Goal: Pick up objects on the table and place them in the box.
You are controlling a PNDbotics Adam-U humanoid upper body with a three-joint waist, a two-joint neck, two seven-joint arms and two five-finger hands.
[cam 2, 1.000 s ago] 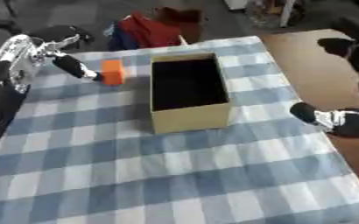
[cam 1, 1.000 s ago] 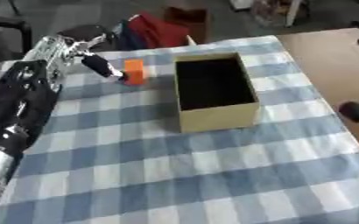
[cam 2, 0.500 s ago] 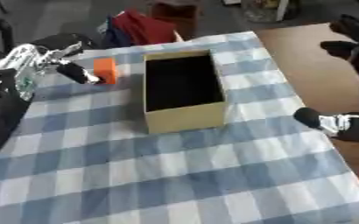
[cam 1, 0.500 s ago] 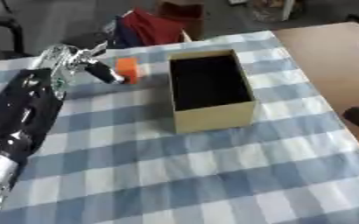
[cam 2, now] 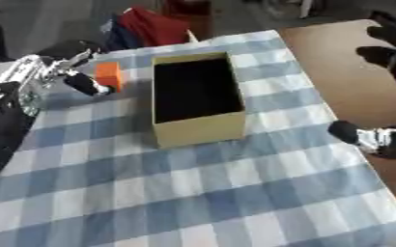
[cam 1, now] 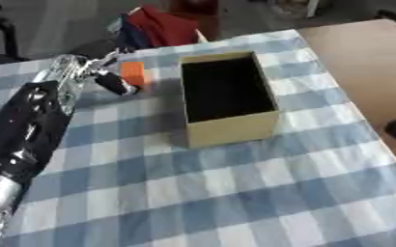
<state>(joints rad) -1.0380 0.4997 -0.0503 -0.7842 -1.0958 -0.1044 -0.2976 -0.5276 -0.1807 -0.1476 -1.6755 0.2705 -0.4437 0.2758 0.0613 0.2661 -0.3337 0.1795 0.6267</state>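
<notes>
The left arm is seen entering from the lower left corner and reaching up toward 1 o'clock, black with silver parts. The left hand (cam 2: 66, 72) is found at about 10 o'clock of the scene, over the checked cloth. Its fingers are curled toward a small orange block (cam 2: 109, 75), with one dark finger (cam 2: 87, 84) lying against the block's near left side; whether the block is truly pinched or only touched cannot be told. The orange block is located at 9 to 10 o'clock of the box, just beside its left wall and apart from it by a narrow strip of cloth. Whether the block rests on the cloth or is raised a little cannot be made out.

The box (cam 1: 233, 129) is set near the middle of the counter (cam 1: 235, 193), an open tan carton with a dark interior, its long axis running toward 12 o'clock. Nothing can be made out inside it. The counter is covered by a blue and white checked cloth.

At 12 o'clock, beyond the far edge of the counter, a red and dark blue bundle (cam 1: 155, 26) is seen.

At 3 o'clock, bare brown counter surface (cam 2: 336, 62) is shown past the cloth's edge. The right hand (cam 2: 379, 141) is seen there at the right border, off the cloth; whether its fingers are apart or together cannot be told.
</notes>
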